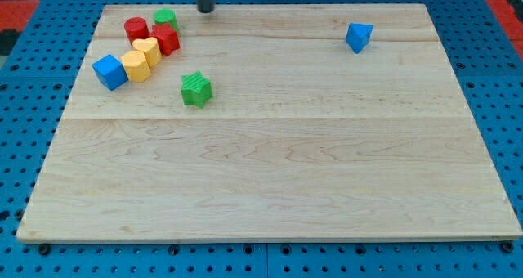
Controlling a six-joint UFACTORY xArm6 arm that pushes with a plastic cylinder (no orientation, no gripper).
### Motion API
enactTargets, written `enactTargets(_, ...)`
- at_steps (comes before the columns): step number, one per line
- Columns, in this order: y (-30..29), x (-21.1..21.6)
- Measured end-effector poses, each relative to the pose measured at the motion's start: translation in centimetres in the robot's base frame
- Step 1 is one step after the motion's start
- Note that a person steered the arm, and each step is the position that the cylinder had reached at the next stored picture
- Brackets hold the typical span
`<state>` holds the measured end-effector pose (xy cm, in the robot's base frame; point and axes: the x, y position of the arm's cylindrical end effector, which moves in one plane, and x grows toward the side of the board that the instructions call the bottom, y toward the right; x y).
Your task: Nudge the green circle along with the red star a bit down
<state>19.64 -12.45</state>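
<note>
My tip (205, 10) sits at the desk's (270, 188) top edge, just right of the green circle (165, 19), touching nothing; there is no gripper to open or close. The circle touches the red star (167, 39) below it. This looks like the approach: next, get above the circle and push downward. The rod's upper part is cut off.

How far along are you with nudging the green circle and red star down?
Nothing looks done: the green circle and red star sit touching near the board's top left. In hand: my tip waits just up-right of the circle, apart from it. The downward push remains.
</note>
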Motion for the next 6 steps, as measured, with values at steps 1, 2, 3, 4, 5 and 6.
enactTargets(1, -4.5, 0.0)
enactTargets(2, -6.8, 0.0)
enactTargets(3, -6.8, 0.2)
enactTargets(4, -6.8, 1.0)
enactTargets(5, -6.8, 2.1)
enactTargets(6, -4.0, 3.9)
